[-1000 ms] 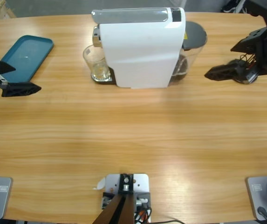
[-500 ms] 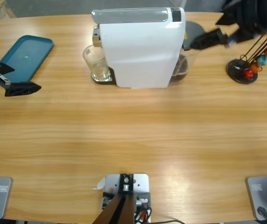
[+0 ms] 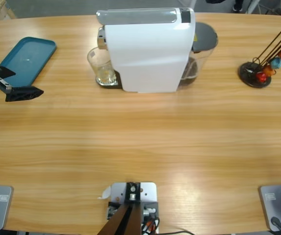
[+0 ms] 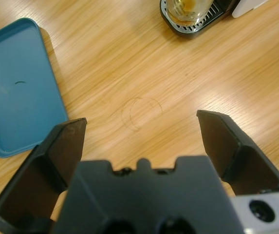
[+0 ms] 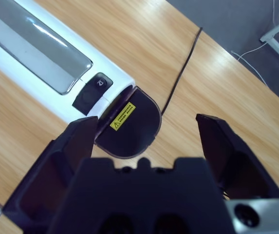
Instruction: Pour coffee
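Observation:
A small clear glass tumbler (image 3: pixel 102 68) stands on the drip tray under the spout of the white coffee machine (image 3: pixel 147 54), with a little amber coffee (image 4: pixel 184 7) in its bottom. My left gripper (image 3: pixel 13 81) hovers open and holding nothing at the table's left edge, well left of the tumbler (image 4: pixel 185 10). In its wrist view the left gripper (image 4: pixel 141 121) looks down on bare wood. My right gripper (image 5: pixel 144 122) is open above the back of the machine (image 5: pixel 42 48), over the dark round tank lid (image 5: pixel 129 124). The right arm is out of the high view.
A teal tray (image 3: pixel 27 55) lies at the far left, beside the left gripper. A capsule stand (image 3: pixel 263 68) with coloured capsules on black rods stands at the right. A black cable (image 5: pixel 180 73) runs over the table behind the machine.
The right arm rose from beside the capsule stand, swung over the machine's back and left the high view, uncovering the stand. The left gripper stayed put.

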Controlling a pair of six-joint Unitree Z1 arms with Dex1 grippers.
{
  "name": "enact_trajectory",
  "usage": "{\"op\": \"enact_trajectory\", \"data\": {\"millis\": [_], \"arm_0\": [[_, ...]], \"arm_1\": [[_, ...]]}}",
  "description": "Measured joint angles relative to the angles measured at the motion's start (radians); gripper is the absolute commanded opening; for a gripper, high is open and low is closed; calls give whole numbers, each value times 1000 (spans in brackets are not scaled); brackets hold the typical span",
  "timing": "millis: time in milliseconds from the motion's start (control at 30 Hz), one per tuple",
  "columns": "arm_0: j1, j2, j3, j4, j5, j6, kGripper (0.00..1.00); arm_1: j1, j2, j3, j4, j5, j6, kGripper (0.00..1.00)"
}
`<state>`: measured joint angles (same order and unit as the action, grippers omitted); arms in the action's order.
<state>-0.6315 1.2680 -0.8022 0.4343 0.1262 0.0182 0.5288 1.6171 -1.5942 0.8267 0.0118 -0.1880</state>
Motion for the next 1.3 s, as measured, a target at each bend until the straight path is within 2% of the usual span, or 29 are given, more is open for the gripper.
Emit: {"op": "enact_trajectory", "data": {"millis": [67, 100, 167, 200, 233, 267, 600, 1100, 1300], "arm_0": [[0, 0, 0, 0, 0, 0, 1000], [0, 0, 0, 0, 0, 0, 1000], [0, 0, 0, 0, 0, 0, 1000], [0, 0, 0, 0, 0, 0, 1000], [0, 0, 0, 0, 0, 0, 1000], [0, 0, 0, 0, 0, 0, 1000], [0, 2, 0, -3, 0, 0, 1000], [0, 3, 0, -3, 0, 0, 1000], [0, 11, 0, -3, 0, 0, 1000]], "arm_1": [[0, 22, -18, 0, 11, 0, 589], [0, 30, -24, 1, 15, -2, 478], [0, 49, -57, 19, 18, -9, 462], [0, 62, -82, 36, 20, -14, 355], [0, 73, -110, 55, 22, -20, 126], [0, 81, -133, 75, 26, -25, 0], [0, 127, -210, 153, 65, -57, 0], [17, 142, -212, 160, 180, -77, 0], [31, 187, -245, 189, 188, -93, 0]]}}
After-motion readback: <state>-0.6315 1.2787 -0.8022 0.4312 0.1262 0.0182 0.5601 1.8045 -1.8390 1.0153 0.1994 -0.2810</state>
